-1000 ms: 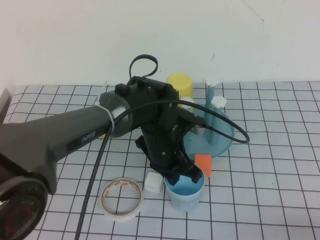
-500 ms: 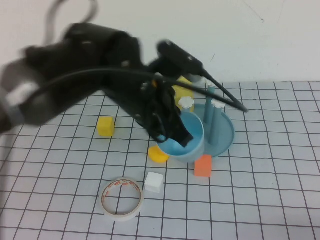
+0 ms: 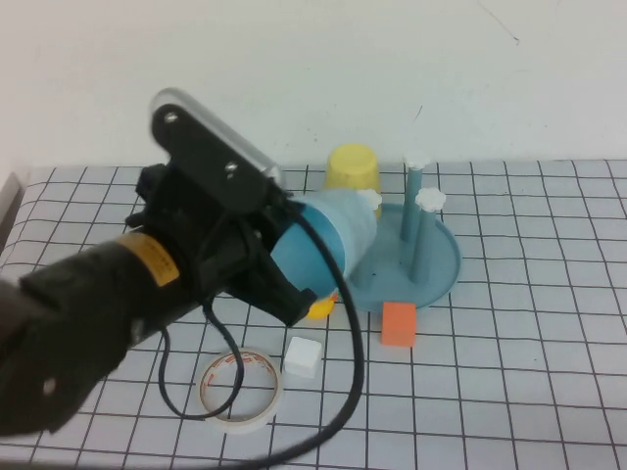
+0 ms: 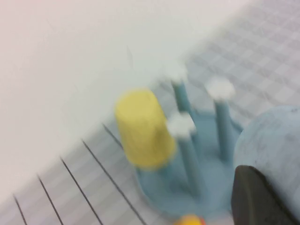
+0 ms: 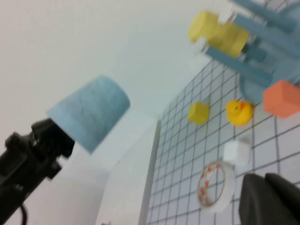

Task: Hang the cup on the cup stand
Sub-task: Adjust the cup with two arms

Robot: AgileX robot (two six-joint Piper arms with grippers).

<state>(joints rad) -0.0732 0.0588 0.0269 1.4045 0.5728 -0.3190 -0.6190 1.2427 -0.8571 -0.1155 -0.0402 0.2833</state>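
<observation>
The light blue cup (image 3: 333, 240) hangs in the air on its side, its closed base pointing toward the cup stand (image 3: 436, 274). My left gripper (image 3: 290, 266) is shut on the cup's rim end, just left of the stand. The stand is a teal round tray with three upright pegs topped by white caps (image 3: 428, 199). In the left wrist view the cup (image 4: 272, 140) fills the corner beside one dark finger (image 4: 255, 197), with the stand (image 4: 187, 187) beyond. The right wrist view shows the cup (image 5: 91, 112) aloft and my right gripper (image 5: 267, 199) shut and empty, well above the table.
A yellow cup (image 3: 353, 168) stands upside down on the stand's far-left peg. An orange cube (image 3: 398, 323), a white cube (image 3: 303, 356), a tape roll (image 3: 240, 389) and a yellow duck (image 3: 318, 306) lie in front. A yellow cube (image 5: 198, 113) lies further left.
My left arm has lifted the cup off the table, carried it back toward the stand and rolled it over, so its base now faces the pegs. The right gripper has moved only a little.
</observation>
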